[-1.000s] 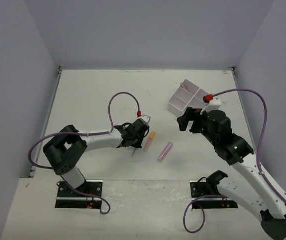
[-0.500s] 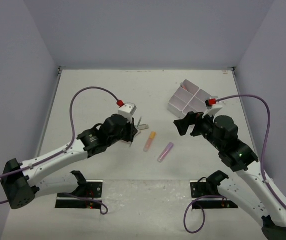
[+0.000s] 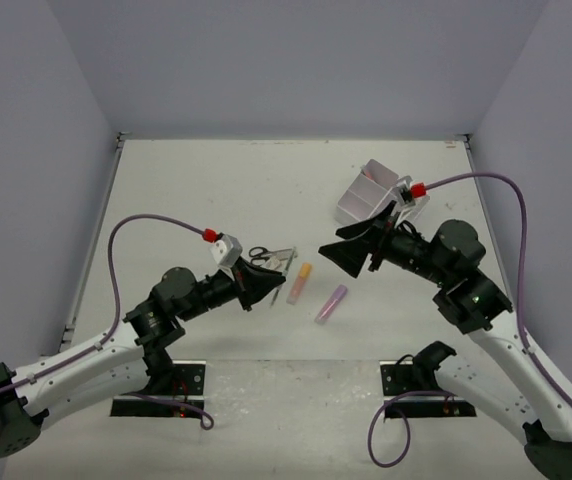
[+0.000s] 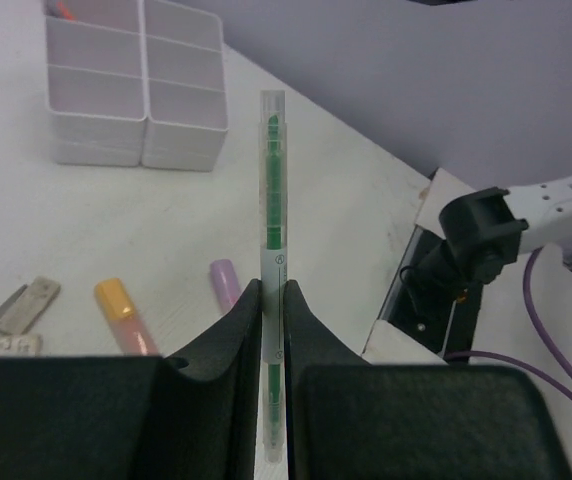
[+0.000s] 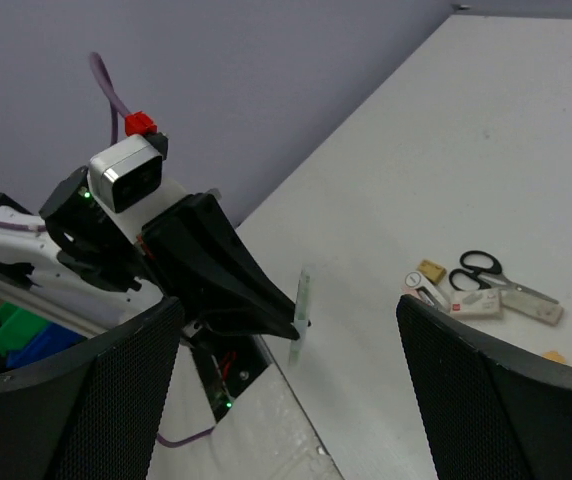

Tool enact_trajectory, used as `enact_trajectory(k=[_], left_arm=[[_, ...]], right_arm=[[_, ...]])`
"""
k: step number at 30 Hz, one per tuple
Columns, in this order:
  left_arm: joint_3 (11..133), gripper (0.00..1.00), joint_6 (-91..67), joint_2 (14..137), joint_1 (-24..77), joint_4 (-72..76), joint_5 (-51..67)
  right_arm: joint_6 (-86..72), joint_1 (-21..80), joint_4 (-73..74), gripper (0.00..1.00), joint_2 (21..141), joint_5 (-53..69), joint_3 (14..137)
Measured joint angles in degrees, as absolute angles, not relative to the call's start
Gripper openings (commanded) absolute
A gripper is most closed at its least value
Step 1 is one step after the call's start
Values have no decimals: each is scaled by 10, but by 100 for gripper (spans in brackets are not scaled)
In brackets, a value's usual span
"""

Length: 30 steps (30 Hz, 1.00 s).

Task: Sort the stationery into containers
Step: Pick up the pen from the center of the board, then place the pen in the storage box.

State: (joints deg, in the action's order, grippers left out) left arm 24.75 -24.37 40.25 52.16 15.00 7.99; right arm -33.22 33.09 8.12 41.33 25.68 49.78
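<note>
My left gripper [image 3: 266, 283] is shut on a thin clear pen with green ink [image 4: 273, 190], held above the table crosswise between the fingers. The pen also shows in the right wrist view [image 5: 301, 305], sticking out of the left gripper [image 5: 288, 322]. My right gripper [image 3: 338, 255] is wide open and empty, facing the left gripper from the right. The white four-compartment box [image 3: 371, 197] stands at the back right, with an orange item in one far compartment. Black-handled scissors [image 3: 259, 254], an orange marker [image 3: 300, 283] and a purple marker [image 3: 331, 303] lie on the table between the arms.
Small erasers [image 5: 431, 272] lie beside the scissors [image 5: 481, 268]. The orange marker [image 4: 121, 310] and purple marker [image 4: 225, 282] lie below the held pen, with the box [image 4: 136, 95] beyond. Grey walls enclose the table on three sides.
</note>
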Motion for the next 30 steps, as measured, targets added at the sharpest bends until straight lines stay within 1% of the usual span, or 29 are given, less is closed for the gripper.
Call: enact_trajectory(k=[2, 4, 7, 10, 12, 14, 16, 17, 18, 19, 20, 21, 22, 23, 24, 25, 26, 27, 30], left_arm=[[238, 0, -244, 406, 522, 185, 107], [236, 0, -244, 408, 522, 213, 128], [235, 0, -244, 411, 522, 250, 150], [233, 0, -244, 411, 522, 274, 162], [231, 0, -244, 414, 522, 284, 167], [229, 0, -244, 419, 522, 291, 171], [229, 0, -244, 426, 522, 293, 173], [229, 0, -244, 429, 522, 294, 174], [229, 0, -244, 432, 522, 295, 176], [229, 0, -244, 433, 522, 295, 177], [229, 0, -244, 435, 522, 296, 178], [229, 0, -245, 435, 522, 297, 182], [229, 12, -246, 435, 522, 298, 183], [230, 42, -245, 435, 522, 299, 182], [230, 55, -245, 434, 522, 300, 182], [231, 75, -245, 435, 521, 297, 181], [236, 98, -244, 437, 522, 287, 181], [241, 100, -243, 438, 523, 275, 181], [289, 100, -243, 449, 523, 188, 152]], right_arm=[[-344, 342, 65, 86, 439, 268, 503], [-351, 354, 58, 82, 463, 270, 506], [-356, 378, 55, 80, 493, 266, 509], [-358, 408, 55, 74, 514, 260, 509], [-360, 427, 55, 64, 522, 260, 509], [-361, 446, 53, 60, 529, 259, 509], [-360, 459, 50, 40, 534, 254, 509], [-360, 464, 48, 34, 536, 251, 509], [-359, 467, 46, 24, 536, 247, 509], [-359, 469, 43, 5, 536, 242, 509], [-359, 470, 41, 0, 536, 236, 509], [-355, 470, 39, 0, 536, 226, 509], [-352, 469, 39, 0, 536, 218, 509], [-351, 467, 39, 0, 536, 213, 509], [-350, 467, 38, 0, 536, 208, 509], [-349, 468, 38, 0, 536, 202, 509], [-346, 469, 37, 0, 536, 195, 509], [-344, 470, 37, 0, 536, 189, 509], [-313, 466, 58, 0, 541, 126, 521]])
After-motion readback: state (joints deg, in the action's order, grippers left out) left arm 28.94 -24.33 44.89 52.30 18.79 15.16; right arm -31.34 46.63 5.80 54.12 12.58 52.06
